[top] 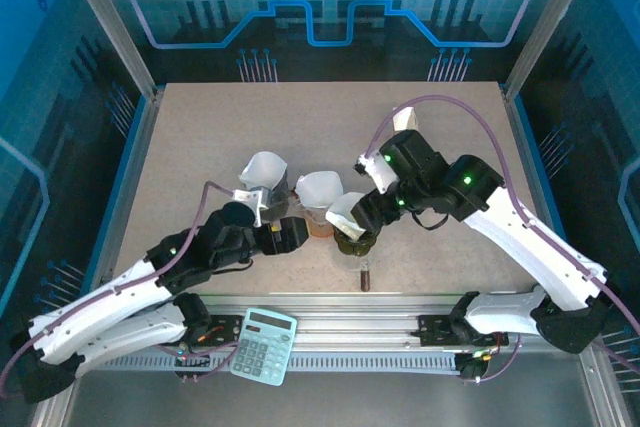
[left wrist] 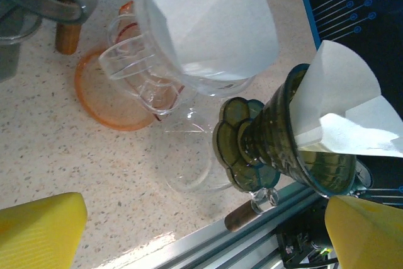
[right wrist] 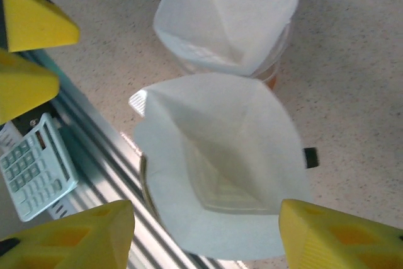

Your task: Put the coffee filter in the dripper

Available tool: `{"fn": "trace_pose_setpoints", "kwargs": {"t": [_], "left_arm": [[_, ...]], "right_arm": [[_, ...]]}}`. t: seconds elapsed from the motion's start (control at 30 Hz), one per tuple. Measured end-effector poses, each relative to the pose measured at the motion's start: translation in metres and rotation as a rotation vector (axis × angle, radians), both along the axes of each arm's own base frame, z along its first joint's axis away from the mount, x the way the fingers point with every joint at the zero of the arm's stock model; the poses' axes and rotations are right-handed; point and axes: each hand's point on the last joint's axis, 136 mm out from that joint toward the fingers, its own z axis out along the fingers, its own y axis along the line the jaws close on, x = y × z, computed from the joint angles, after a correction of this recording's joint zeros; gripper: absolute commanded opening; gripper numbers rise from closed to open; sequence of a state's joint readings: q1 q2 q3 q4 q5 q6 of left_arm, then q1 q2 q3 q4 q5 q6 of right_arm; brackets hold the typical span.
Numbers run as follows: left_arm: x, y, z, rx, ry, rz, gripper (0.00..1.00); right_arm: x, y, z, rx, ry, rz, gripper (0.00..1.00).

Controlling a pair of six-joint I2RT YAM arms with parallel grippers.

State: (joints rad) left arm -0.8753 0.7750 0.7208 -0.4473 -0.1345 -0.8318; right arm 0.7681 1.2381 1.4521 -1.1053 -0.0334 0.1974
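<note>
A dark green glass dripper point(top: 355, 239) point(left wrist: 277, 143) stands near the table's front edge, with a white paper coffee filter point(top: 345, 211) point(left wrist: 346, 111) point(right wrist: 220, 162) sitting opened inside it. My right gripper point(top: 362, 217) point(right wrist: 204, 244) hovers just above that filter, open, its yellow fingers point(right wrist: 340, 237) wide on either side and holding nothing. My left gripper point(top: 285, 237) point(left wrist: 201, 237) is raised beside the dripper's left side, open, with bare table between its fingers point(left wrist: 38, 231).
A clear dripper with a filter point(top: 320, 192) point(left wrist: 201, 23) point(right wrist: 227, 17) stands on an orange base point(left wrist: 113, 92) just behind. Another filter-filled dripper point(top: 265, 175) is further left. The green dripper's brown handle point(top: 365, 275) point(left wrist: 242, 217) reaches the front rail. A calculator point(top: 265, 345) point(right wrist: 34, 168) lies on the rail.
</note>
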Motion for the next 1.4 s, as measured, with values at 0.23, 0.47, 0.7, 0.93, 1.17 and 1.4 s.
{"fn": "trace_pose_setpoints", "kwargs": {"t": [0.23,0.47,0.7,0.93,1.17,1.4], "left_arm": [[0.01,-0.018,0.012,0.008,-0.01,-0.034,0.95],[0.022,-0.036,0.023,0.022,-0.02,-0.066,0.92],[0.03,-0.054,0.019,0.022,-0.01,-0.098,0.89],[0.034,-0.069,0.01,0.015,0.012,-0.128,0.83],[0.033,-0.075,0.007,0.008,0.026,-0.149,0.77],[0.033,-0.078,0.011,-0.011,0.017,-0.159,0.74]], "right_arm": [[0.007,-0.002,-0.012,-0.028,-0.008,0.004,0.45],[0.003,0.001,-0.03,-0.048,0.008,0.036,0.22],[-0.006,0.004,-0.048,-0.071,0.04,0.063,0.16],[-0.009,0.008,-0.053,-0.07,0.043,0.079,0.14],[-0.009,0.01,-0.053,-0.065,0.04,0.079,0.14],[-0.008,0.011,-0.062,-0.064,0.045,0.073,0.14]]}}
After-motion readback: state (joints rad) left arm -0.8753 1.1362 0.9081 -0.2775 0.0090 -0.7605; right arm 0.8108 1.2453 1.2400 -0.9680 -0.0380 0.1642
